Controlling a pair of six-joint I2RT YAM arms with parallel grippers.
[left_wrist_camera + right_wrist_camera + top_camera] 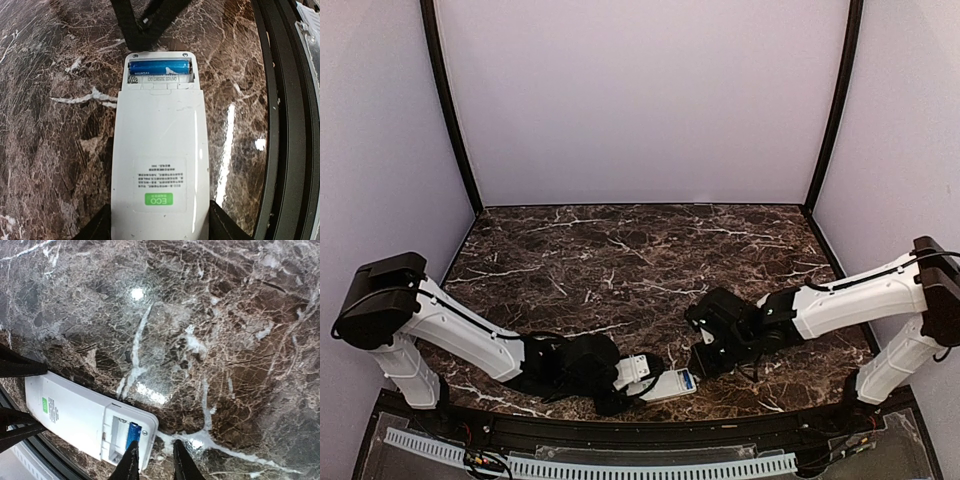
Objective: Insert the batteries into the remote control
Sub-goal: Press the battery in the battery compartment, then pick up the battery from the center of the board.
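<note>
one blue battery (160, 67) sits in the open compartment of the remote control (159, 165), at the top of the left wrist view, lying crosswise to the remote's length. in the right wrist view the slot beside it, toward the remote's middle, looks bare, though i cannot be sure. no second battery shows in any view.

the remote lies back-up at the lower middle of the top view, by the near edge of the worktop (620, 250). its long axis runs left to right there, with the compartment end to the right. whether it rests on the worktop or is held just off it i cannot tell. the left jaws are opening around its long sides at the end away from the compartment, a dark finger at each lower corner of the left wrist view.

the right jaws hang just up and right of the compartment end in the top view. they stand a little apart, with only worktop showing in the gap, so they look released and empty.

what the coming move turns on: the seated battery lies just above the left-hand of the two fingers (131, 462) at the bottom centre of the right wrist view. so the free slot is up and to the left of the right jaws. by my reading the right arm (850, 295) is nearer and free, and any cell must go in parallel to the seated one.
</note>
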